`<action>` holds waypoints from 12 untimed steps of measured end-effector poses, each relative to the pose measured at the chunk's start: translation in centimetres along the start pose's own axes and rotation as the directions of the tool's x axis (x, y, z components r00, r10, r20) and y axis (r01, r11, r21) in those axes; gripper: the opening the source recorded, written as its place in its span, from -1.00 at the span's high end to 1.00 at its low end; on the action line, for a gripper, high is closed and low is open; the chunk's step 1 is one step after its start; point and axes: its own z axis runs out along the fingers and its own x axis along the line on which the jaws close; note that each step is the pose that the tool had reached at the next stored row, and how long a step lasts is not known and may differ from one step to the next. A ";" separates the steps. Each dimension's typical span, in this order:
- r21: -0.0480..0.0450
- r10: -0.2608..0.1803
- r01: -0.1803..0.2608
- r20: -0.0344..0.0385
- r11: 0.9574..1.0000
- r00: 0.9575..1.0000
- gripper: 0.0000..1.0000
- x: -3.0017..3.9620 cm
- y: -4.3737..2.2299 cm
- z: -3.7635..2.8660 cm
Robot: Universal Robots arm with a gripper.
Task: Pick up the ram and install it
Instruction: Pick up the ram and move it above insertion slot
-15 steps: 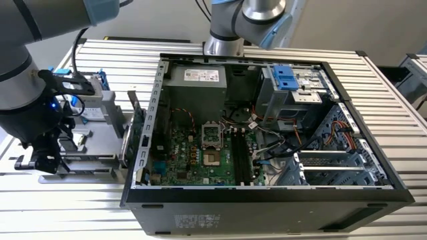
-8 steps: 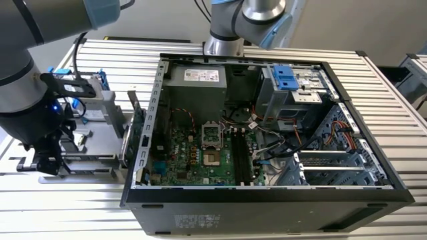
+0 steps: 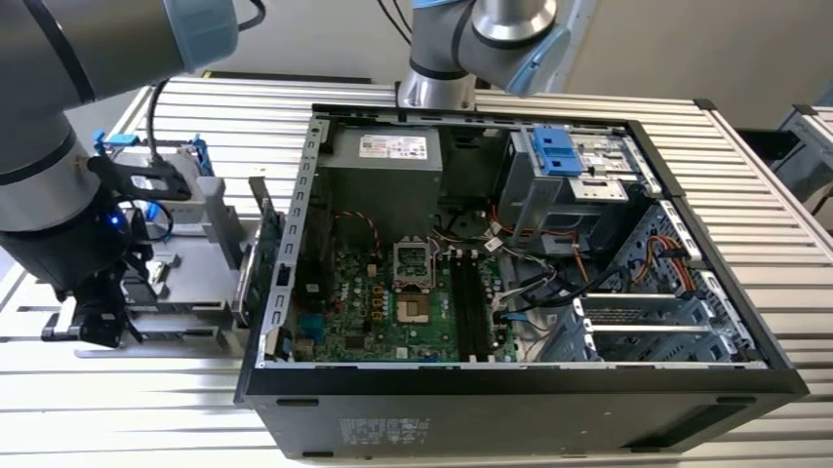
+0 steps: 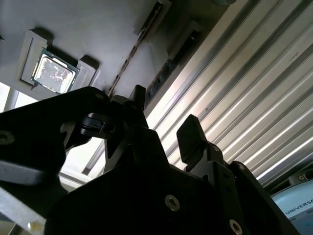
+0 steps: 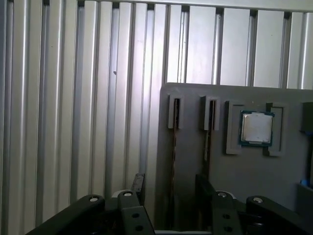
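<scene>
The tool (image 5: 171, 188), spread and empty, hangs over a grey tray (image 5: 254, 181) on the counter (image 5: 73, 98). The ram (image 5: 173, 147) stands edge-on in a tray slot between its fingers. Nothing is lifted yet, and the open case (image 3: 521, 390) looks uninstalled.

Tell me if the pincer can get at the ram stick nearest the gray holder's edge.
Probably yes. In the first wrist view the open pincer lines up astride the ram, nothing covering it; the neighbouring stick near one finger might crowd it.
</scene>
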 end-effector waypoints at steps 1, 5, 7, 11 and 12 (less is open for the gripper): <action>0.000 0.000 0.000 0.000 1.000 1.000 -1.00 0.00 -0.01 0.13; 0.000 0.003 -0.003 0.000 1.000 1.000 -1.00 0.00 -0.02 0.55; 0.000 0.005 -0.005 0.000 1.000 1.000 -1.00 0.00 -0.01 0.75; 0.000 0.012 -0.012 0.000 1.000 1.000 -1.00 0.00 0.03 1.14; 0.000 0.012 -0.012 0.000 1.000 1.000 -1.00 0.00 0.04 1.21</action>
